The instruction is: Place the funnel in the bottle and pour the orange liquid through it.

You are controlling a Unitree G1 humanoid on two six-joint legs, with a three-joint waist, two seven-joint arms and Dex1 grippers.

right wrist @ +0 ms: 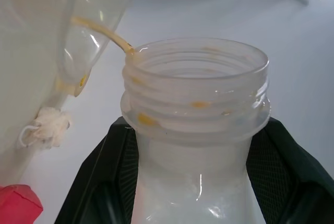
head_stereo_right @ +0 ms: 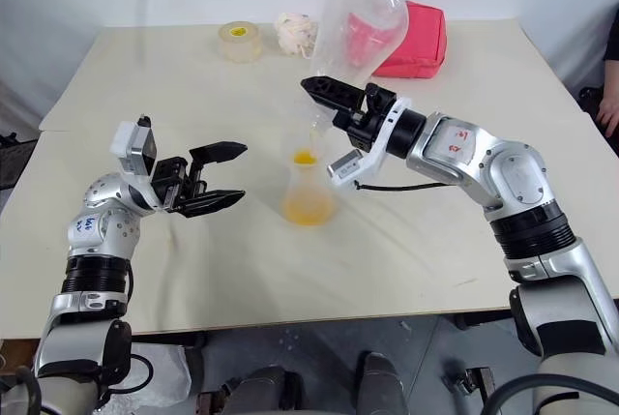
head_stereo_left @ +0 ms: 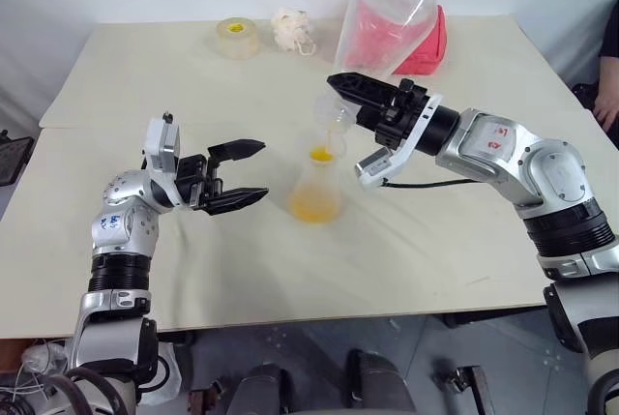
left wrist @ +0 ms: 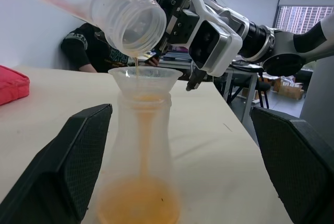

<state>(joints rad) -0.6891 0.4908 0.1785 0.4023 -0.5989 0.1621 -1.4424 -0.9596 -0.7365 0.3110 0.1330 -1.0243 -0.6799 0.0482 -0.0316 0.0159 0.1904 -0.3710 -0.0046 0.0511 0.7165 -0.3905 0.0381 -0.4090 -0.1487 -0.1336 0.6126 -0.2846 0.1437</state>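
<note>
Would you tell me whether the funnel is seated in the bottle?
Yes: the funnel sits upright in the bottle's neck, catching orange liquid.

**Hidden and cropped regions during the pour**

The person [head_stereo_left: 609, 67] at the table's far right was cut off by the frame edge. The funnel [left wrist: 144, 79] stem was blurred inside the bottle [left wrist: 139, 172] neck. The flask [right wrist: 195, 130] body ran past the picture's edge between the fingers.
</note>
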